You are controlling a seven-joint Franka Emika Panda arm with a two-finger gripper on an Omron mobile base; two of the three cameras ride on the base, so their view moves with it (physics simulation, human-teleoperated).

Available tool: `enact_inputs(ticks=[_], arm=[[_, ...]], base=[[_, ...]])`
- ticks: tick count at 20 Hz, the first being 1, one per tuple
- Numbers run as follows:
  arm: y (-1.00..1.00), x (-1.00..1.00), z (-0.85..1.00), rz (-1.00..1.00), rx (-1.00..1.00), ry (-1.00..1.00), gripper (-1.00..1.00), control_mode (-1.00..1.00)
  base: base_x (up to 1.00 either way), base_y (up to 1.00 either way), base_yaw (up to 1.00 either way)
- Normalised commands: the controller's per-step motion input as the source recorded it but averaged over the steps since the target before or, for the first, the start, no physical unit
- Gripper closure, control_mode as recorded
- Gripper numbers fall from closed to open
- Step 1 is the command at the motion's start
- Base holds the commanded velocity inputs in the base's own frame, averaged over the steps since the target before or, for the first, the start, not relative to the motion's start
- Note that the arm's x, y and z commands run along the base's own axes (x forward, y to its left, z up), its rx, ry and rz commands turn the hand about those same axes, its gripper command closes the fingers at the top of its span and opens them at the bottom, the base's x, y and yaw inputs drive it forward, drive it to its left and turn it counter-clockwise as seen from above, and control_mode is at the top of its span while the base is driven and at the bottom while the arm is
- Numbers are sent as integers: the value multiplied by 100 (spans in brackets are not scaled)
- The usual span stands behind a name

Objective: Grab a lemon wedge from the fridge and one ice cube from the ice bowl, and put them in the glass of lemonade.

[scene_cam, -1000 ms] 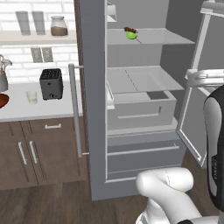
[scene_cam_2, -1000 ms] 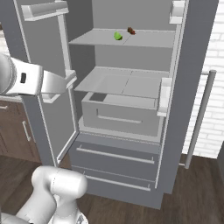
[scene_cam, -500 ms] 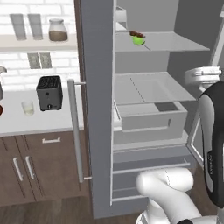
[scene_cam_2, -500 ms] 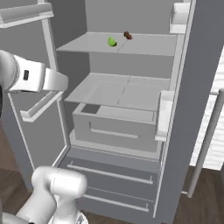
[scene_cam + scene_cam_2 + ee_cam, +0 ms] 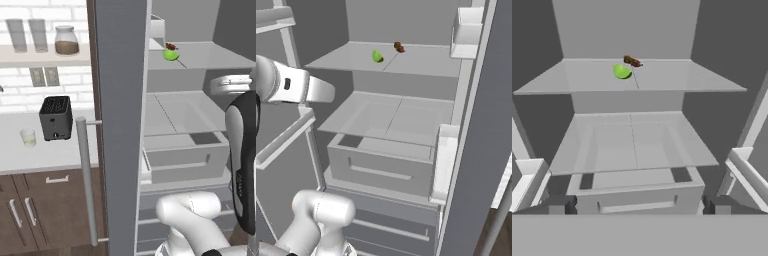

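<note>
Fridge [image 5: 401,120]: doors open, grey shelves and a drawer inside; lemon wedge [image 5: 622,71] on the upper shelf toward the back, just beside a small dark brown item [image 5: 631,61]. Gripper [image 5: 637,204]: jaws released and spread wide, holding nothing, facing the shelves well short of the wedge. Counter [image 5: 30,155] left of the fridge: black toaster [image 5: 55,118] with the glass of lemonade [image 5: 28,137] just beside it.

All three views face the open fridge [image 5: 406,120] closely.
</note>
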Motion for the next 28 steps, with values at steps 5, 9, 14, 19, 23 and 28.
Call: enact_inputs(ticks=[5, 9, 14, 19, 23, 28], arm=[[-21, 25, 29, 8, 0, 0, -100, -100], [-7, 52, 13, 7, -1, 10, -100, -100], [0, 68, 0, 2, -1, 1, -100, -100], [0, 93, -34, 3, 0, 0, -100, -100], [0, 100, -31, 12, 0, 0, -100, -100], [-3, 99, 1, 30, -2, 0, -100, -100]], base=[[0, 0, 0], [0, 0, 0], [0, 0, 0], [0, 0, 0], [0, 0, 0], [0, 0, 0]])
